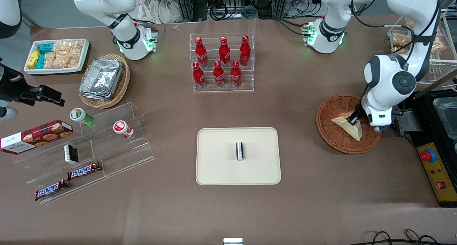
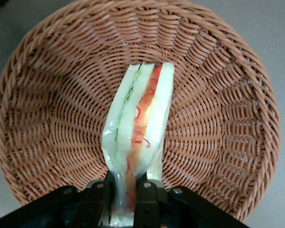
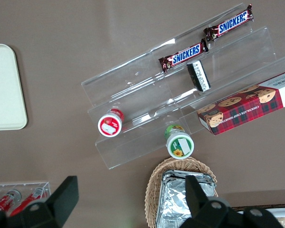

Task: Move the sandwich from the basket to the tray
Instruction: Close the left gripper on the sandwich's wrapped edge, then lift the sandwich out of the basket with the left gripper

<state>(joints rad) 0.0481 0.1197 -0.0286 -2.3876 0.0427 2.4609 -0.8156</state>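
The sandwich (image 1: 348, 126) is a clear-wrapped wedge of white bread with orange-red and green filling, standing on edge in the reddish-brown wicker basket (image 1: 332, 134) toward the working arm's end of the table. My gripper (image 1: 354, 119) is down in the basket and shut on one end of the sandwich (image 2: 140, 123); its black fingers (image 2: 147, 202) press the wrap from both sides over the basket's weave (image 2: 57, 118). The cream tray (image 1: 221, 166) lies at the table's middle, nearer the front camera, apart from the basket.
A small dark packet (image 1: 239, 151) lies on the tray. A clear rack of red bottles (image 1: 221, 63) stands farther from the camera. Toward the parked arm's end are a clear stepped shelf (image 1: 107, 145) with snacks, a tan foil-container basket (image 1: 103, 81) and a white snack box (image 1: 55, 55). A black control box (image 1: 437, 166) sits beside the basket.
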